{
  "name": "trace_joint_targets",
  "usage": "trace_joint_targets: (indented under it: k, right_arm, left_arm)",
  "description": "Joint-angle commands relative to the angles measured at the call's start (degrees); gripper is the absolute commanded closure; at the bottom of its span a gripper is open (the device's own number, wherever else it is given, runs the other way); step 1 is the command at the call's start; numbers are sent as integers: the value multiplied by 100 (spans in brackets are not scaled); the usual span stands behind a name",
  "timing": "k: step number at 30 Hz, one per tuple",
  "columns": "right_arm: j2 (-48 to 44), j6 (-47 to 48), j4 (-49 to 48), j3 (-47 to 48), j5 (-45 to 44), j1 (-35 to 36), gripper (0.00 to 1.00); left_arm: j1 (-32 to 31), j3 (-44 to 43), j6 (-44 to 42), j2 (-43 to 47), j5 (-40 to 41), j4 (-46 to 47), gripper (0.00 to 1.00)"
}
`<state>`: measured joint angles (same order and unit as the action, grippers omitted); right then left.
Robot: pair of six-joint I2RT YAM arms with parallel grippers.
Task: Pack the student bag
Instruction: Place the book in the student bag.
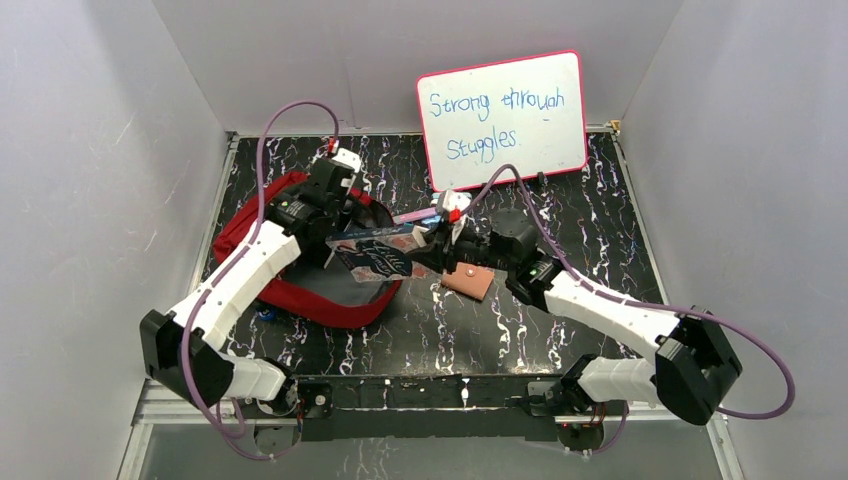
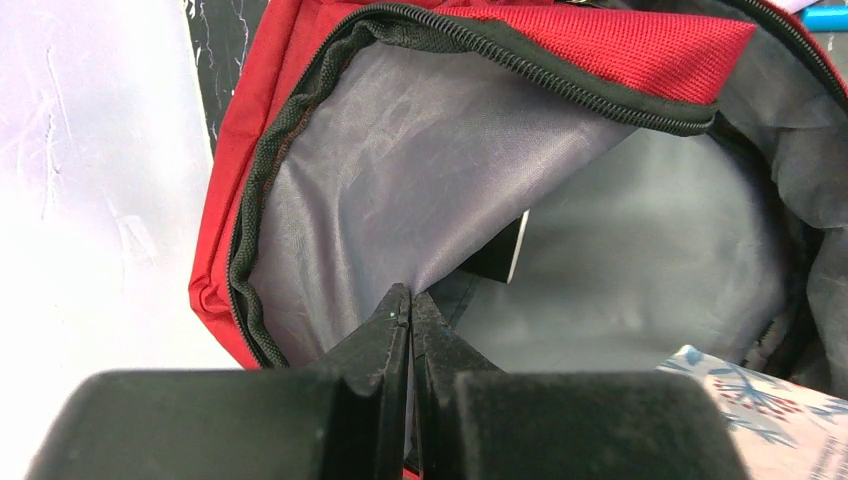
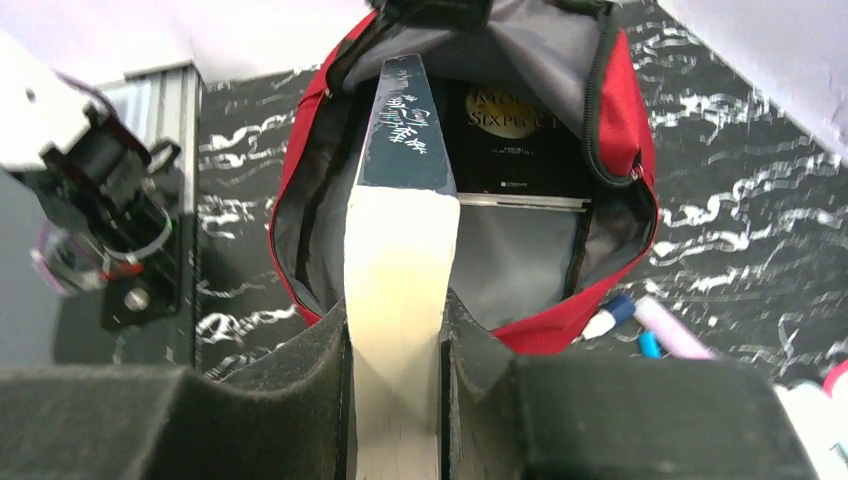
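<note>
Two arms: both reach in over the tabletop [image 1: 560, 345] from its near edge and meet around its middle.
Backpack [image 1: 335, 306]: red, lying on the left half of the tabletop close to the left edge, unzipped, with its mouth turned toward the middle and the grey lining showing.
Left gripper [image 2: 410, 300]: fingers pressed tight together, pinching a fold of the backpack's grey lining and holding the upper flap up.
Right gripper [image 3: 397, 322]: part-way open, clamped across the pale page edge of a book [image 1: 375, 255].
Book: patterned cover, held on edge, its far end inside the backpack's mouth and the rest out over the tabletop.
Second book [image 3: 515, 140]: black with gold lettering, lying inside the backpack against the lining.
Wallet [image 1: 468, 281]: tan, flat on the tabletop near the middle, just below the right gripper.
Pens [image 3: 640, 322]: a few lie on the tabletop just beside the backpack's rim.
Whiteboard [image 1: 503, 118]: pink-framed, with handwriting, propped at the back edge, right of centre.
</note>
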<state>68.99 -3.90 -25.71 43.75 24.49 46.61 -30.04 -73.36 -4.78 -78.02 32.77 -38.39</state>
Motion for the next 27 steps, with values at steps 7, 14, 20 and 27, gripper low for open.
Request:
trace_joint_targets:
  k: [7,14,20,27]
  right_arm:
    - [407,3784,-1271,383,1634,231,100]
    - [1023,6201,-136,1135,1325,681,100]
    - [1485,7686,-87,1385,541,1035,100]
    - [1990,8846,-548,1517,-148,1175,100]
  left_arm:
    - [104,-142,326,620,-562,-165,100]
    - [104,-233,394,715,-729,-327,100]
    - [104,-412,398,828,-676,-490,100]
    - [113,-731,431,845,-764,-679,100]
